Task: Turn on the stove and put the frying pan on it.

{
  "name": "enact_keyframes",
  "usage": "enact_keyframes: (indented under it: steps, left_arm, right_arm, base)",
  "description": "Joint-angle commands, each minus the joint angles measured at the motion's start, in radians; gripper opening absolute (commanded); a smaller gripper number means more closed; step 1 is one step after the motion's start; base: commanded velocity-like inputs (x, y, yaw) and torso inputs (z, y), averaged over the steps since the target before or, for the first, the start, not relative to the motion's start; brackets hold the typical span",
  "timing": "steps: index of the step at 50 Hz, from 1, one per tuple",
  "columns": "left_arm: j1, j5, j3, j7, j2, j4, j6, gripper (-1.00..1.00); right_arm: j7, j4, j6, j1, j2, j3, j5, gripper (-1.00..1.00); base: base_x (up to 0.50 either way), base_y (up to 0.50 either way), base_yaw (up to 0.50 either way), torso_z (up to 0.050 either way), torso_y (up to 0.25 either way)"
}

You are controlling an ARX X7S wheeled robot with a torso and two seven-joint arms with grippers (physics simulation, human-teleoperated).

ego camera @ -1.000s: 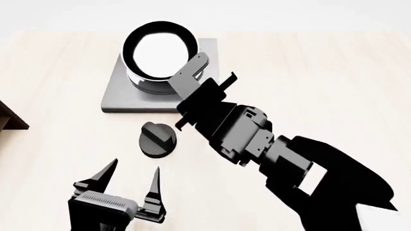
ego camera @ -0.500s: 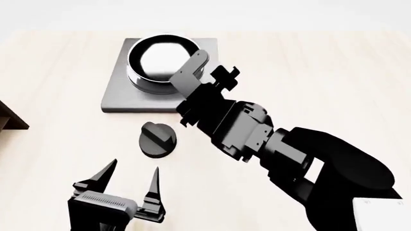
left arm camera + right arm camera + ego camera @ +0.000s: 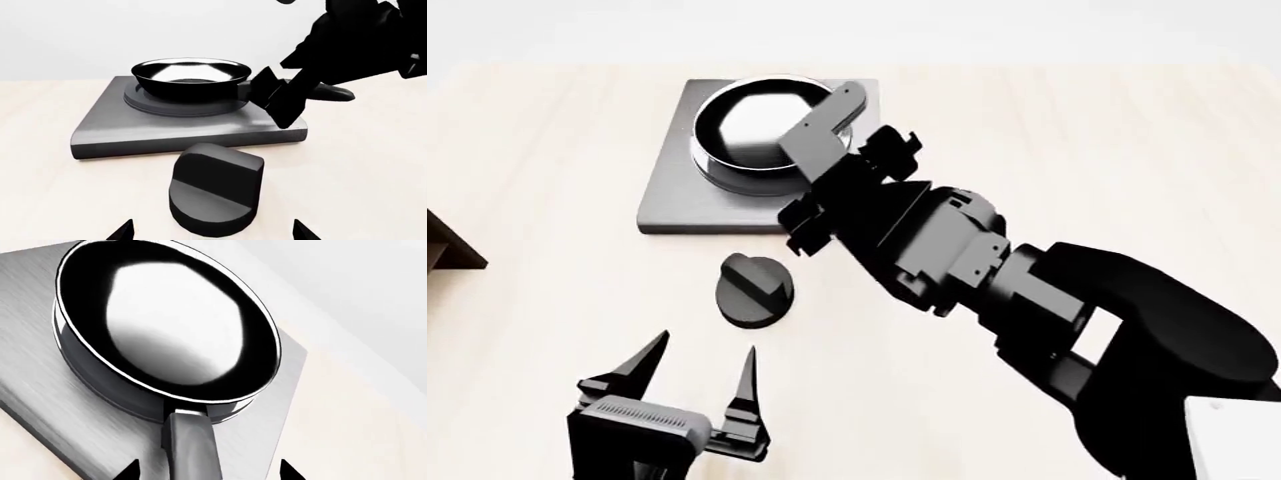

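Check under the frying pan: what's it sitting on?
The frying pan sits on the stove, over its dark burner rings. The rings' centre is hidden beneath the pan.

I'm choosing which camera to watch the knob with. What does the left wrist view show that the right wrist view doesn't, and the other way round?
Only the left wrist view shows the knob, standing on the table apart from the stove, plus the right arm reaching over the pan's handle end. Only the right wrist view looks down into the frying pan and shows its handle running between the right gripper fingertips, without contact visible. Both show the pan sitting on the stove.
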Motion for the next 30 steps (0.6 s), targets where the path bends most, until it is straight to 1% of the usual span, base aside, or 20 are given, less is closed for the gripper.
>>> enact_keyframes:
  steps: [1, 12, 16, 17, 20, 22, 26, 27, 30]
  left_arm:
    - [0.001, 0.002, 0.001, -0.004, -0.002, 0.002, 0.004, 1.0]
    - [0.0, 0.005, 0.006, -0.007, -0.001, -0.001, 0.004, 1.0]
    - [0.0, 0.007, 0.006, -0.014, -0.002, 0.001, -0.002, 1.0]
    - [-0.001, 0.008, 0.006, -0.017, -0.002, 0.0, -0.006, 1.0]
    - [-0.002, 0.006, 0.003, -0.022, -0.002, -0.001, -0.009, 1.0]
    - [-0.005, -0.001, 0.0, -0.026, -0.002, -0.001, -0.018, 1.0]
    - [-0.011, -0.012, -0.003, -0.031, 0.002, -0.006, -0.028, 1.0]
    - [-0.01, -0.016, -0.001, -0.029, 0.003, -0.007, -0.029, 1.0]
    - [-0.012, -0.024, -0.001, -0.027, 0.002, -0.006, -0.036, 1.0]
  right_arm:
    - [-0.013, -0.059, 0.017, 0.025, 0.027, 0.04, 0.083, 1.0]
    - [0.033, -0.193, 0.014, 0.054, 0.108, 0.073, 0.104, 1.0]
    - [0.07, -0.289, -0.002, 0.064, 0.164, 0.097, 0.113, 1.0]
    - [0.096, -0.352, -0.014, 0.063, 0.198, 0.101, 0.106, 1.0]
    - [0.142, -0.453, -0.032, 0.054, 0.256, 0.108, 0.097, 1.0]
    - [0.188, -0.561, -0.053, 0.037, 0.321, 0.109, 0.081, 1.0]
    - [0.229, -0.681, -0.097, 0.009, 0.405, 0.107, 0.044, 1.0]
    - [0.239, -0.74, -0.115, -0.007, 0.452, 0.108, 0.037, 1.0]
    - [0.263, -0.833, -0.144, -0.031, 0.525, 0.119, 0.037, 1.0]
  base:
    - [0.0, 0.0, 0.0, 0.0, 0.0]
    - [0.0, 0.0, 0.0, 0.0, 0.0]
    - [0.0, 0.0, 0.0, 0.0, 0.0]
    - [0.0, 0.0, 0.0, 0.0, 0.0]
    - [0.0, 0.0, 0.0, 0.0, 0.0]
    - [0.0, 0.0, 0.0, 0.0, 0.0]
    - [0.0, 0.0, 0.0, 0.0, 0.0]
    - [0.0, 0.0, 0.0, 0.0, 0.0]
    - [0.0, 0.0, 0.0, 0.0, 0.0]
